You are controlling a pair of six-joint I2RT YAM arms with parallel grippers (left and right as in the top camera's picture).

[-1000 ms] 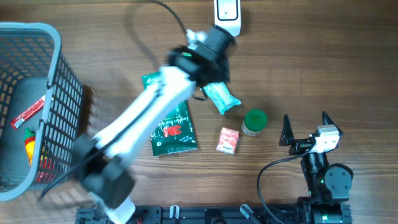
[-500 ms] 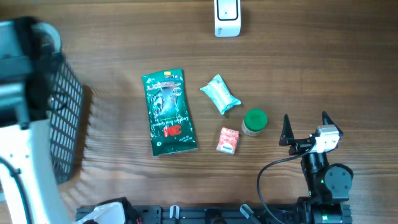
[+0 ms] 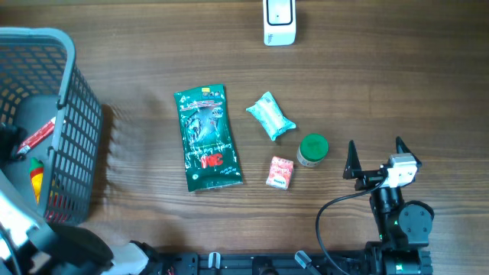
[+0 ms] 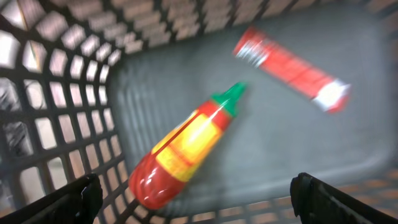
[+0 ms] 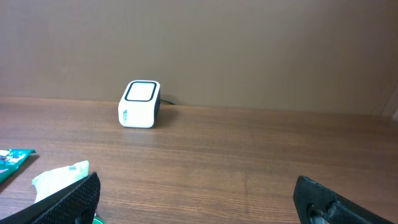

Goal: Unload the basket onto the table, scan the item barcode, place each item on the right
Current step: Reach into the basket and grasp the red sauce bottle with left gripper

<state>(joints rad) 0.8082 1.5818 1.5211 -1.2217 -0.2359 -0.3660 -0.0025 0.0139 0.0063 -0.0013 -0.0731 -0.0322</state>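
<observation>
1. Overhead. The scanner point(image 3: 279, 21) stands at the middle of the far edge of the bench point(image 3: 397, 76).
2. Four items lie loose mid-bench, all well apart from the scanner. The green packet point(image 3: 208, 137) lies flat, and the mint pouch point(image 3: 270, 116) is just to its right. The green-lidded jar point(image 3: 312, 149) is nearer the right edge, and the small red box point(image 3: 280, 173) lies just beside the jar on the near side.
3. The basket point(image 3: 76, 114) sits at the left edge of the bench and holds a red sachet point(image 3: 34, 140) and a sauce bottle point(image 3: 36, 177).
4. The left arm point(image 3: 19, 229) is a blur at the near left corner, and we cannot make out its claw in this view.
5. The right gripper point(image 3: 376, 156) sits toward the near right corner. Its fingers are spread and nothing is between them.
6. Left wrist. The left gripper point(image 4: 196, 202) hangs over the basket interior, released and grasping nothing. Both fingertips are at the lower corners of the view, and the bottle and sachet lie apart on the basket floor.
7. Right wrist. The right gripper is released and empty. We see the scanner upright at the far edge, with the pouch and a corner of the packet at lower left.
</observation>
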